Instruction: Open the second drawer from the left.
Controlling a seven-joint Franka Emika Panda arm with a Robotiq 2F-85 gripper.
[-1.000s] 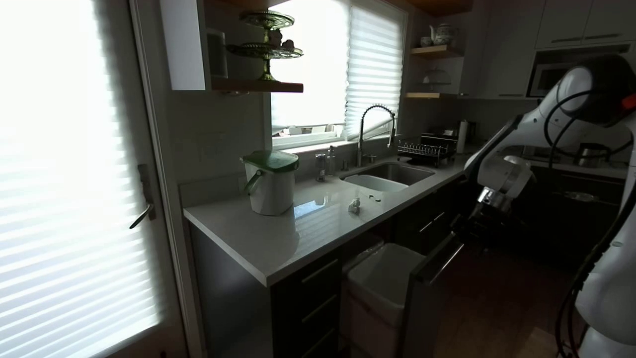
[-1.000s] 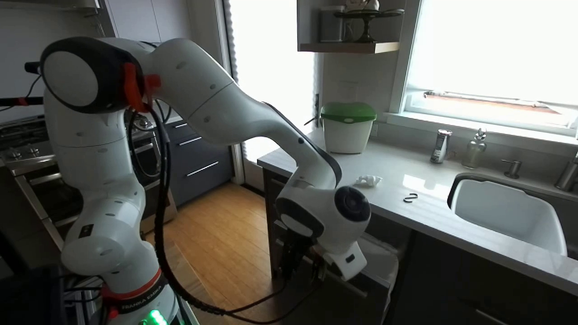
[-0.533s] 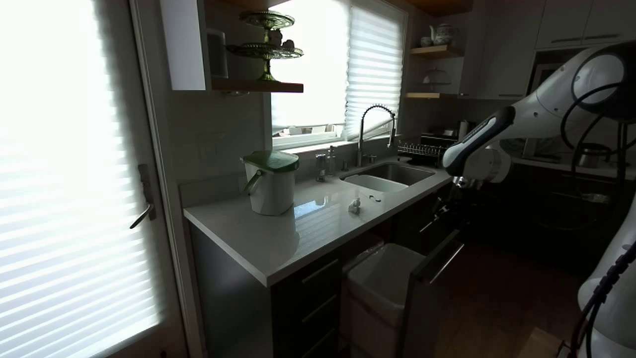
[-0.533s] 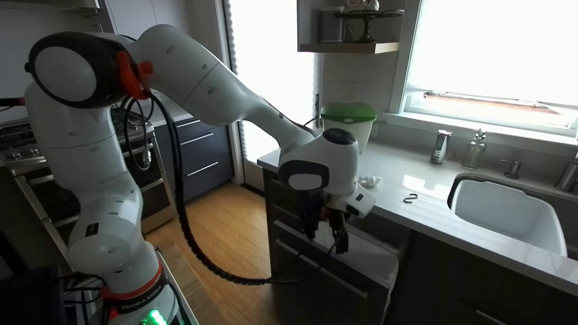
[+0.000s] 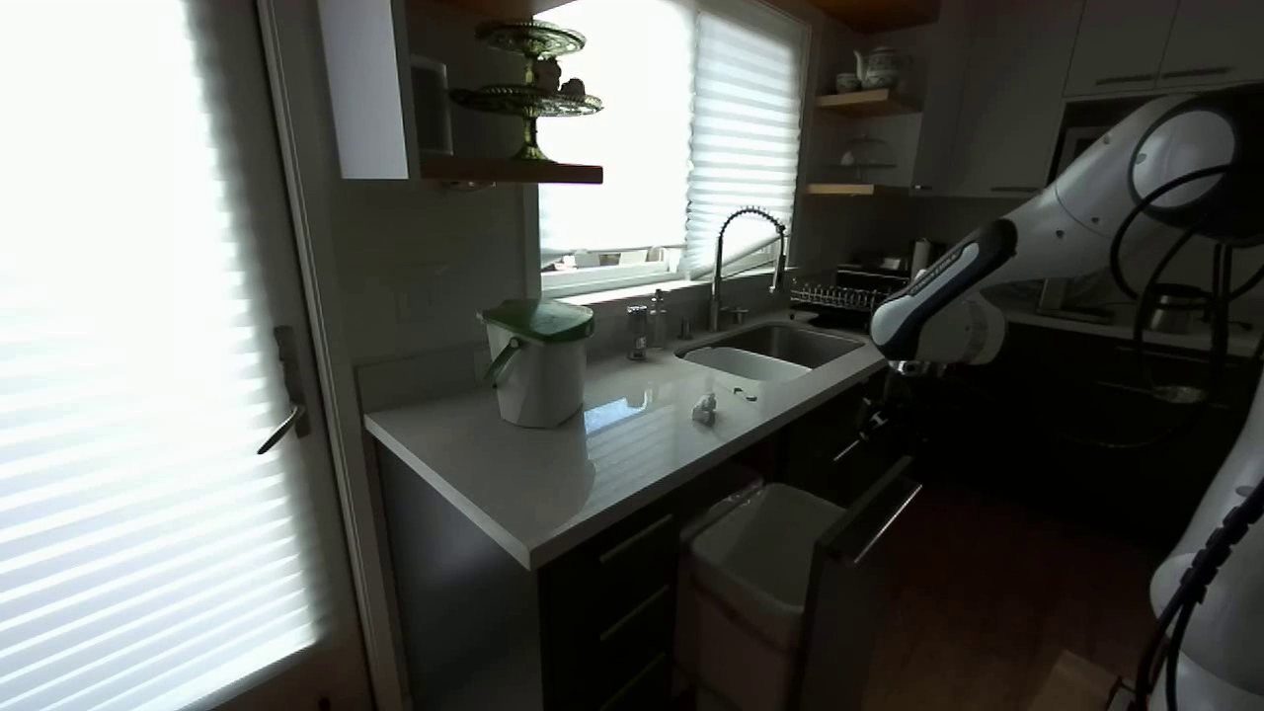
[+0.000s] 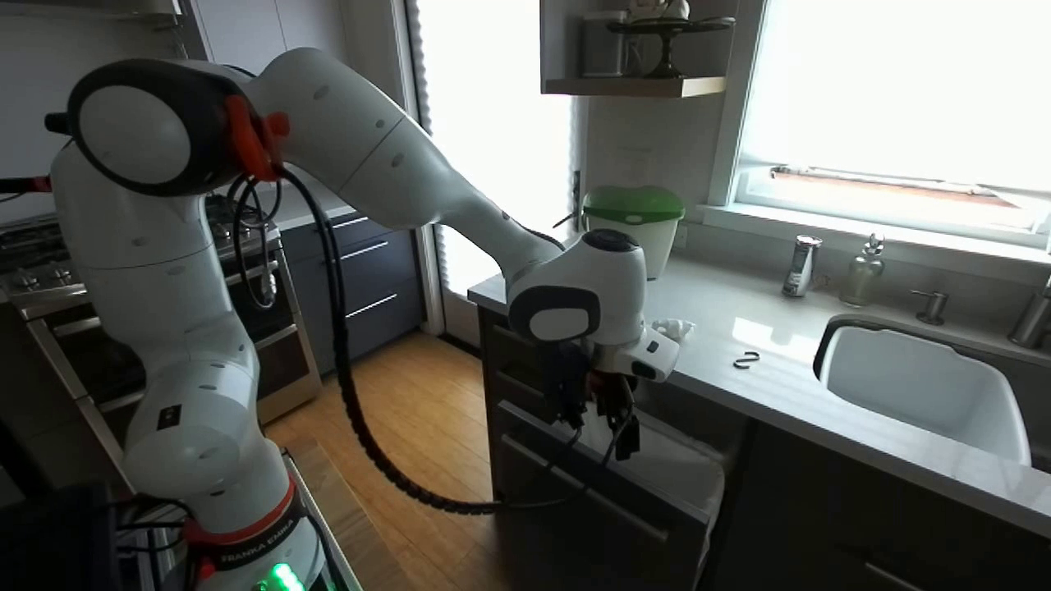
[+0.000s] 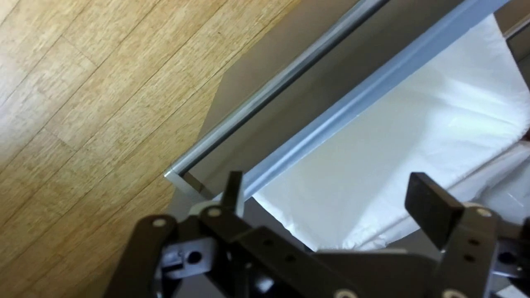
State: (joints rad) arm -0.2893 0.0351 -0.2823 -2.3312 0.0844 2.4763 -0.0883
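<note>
The second drawer from the left (image 5: 839, 612) is a tall dark front. It stands pulled out, and it also shows in an exterior view (image 6: 608, 533). Its bar handle (image 6: 585, 486) runs across the front and shows in the wrist view (image 7: 269, 92). A pale bin with a white liner (image 7: 385, 136) sits inside it, visible in both exterior views. My gripper (image 6: 599, 428) is above the drawer's top, apart from the handle. In the wrist view my gripper (image 7: 327, 188) has its fingers wide apart with nothing between them. It looks dark and small in an exterior view (image 5: 879, 425).
A pale countertop (image 6: 714, 316) runs above the drawers. It carries a white bucket with green lid (image 6: 636, 222), a crumpled white item (image 6: 675, 328) and an S-hook (image 6: 747, 359). A narrow stack of short drawers (image 5: 632, 612) stands beside the open drawer. Wooden floor (image 7: 103, 103) lies in front.
My gripper has risen from in front of the drawer's handle to above the drawer's top, mostly in the first half second. Since then it has shifted only slightly. The drawer stays pulled out.
</note>
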